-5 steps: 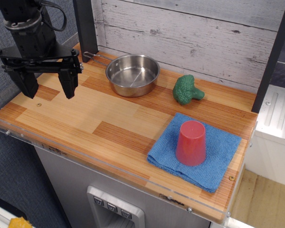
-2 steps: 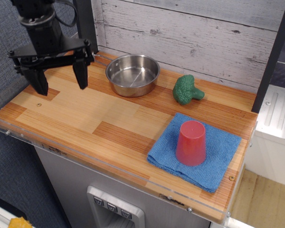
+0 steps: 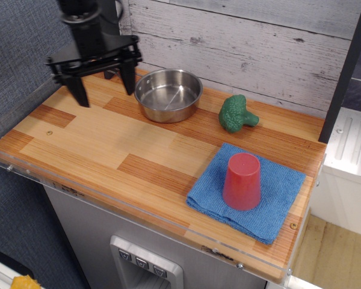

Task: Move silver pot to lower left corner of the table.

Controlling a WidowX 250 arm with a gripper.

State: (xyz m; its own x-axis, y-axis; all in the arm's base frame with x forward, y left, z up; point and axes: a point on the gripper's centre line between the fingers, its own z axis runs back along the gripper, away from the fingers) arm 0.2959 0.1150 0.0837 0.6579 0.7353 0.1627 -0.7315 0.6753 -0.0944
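Hovering at upper left of the frame, the gripper [image 3: 103,83] has its fingers spread apart, just beside the silver pot [image 3: 168,94] at the surface's [image 3: 102,144] upper middle; best to straddle the near rim squarely before closing.

Shiny silver pot [image 3: 168,94] sits upright at table [image 3: 108,150] back edge.
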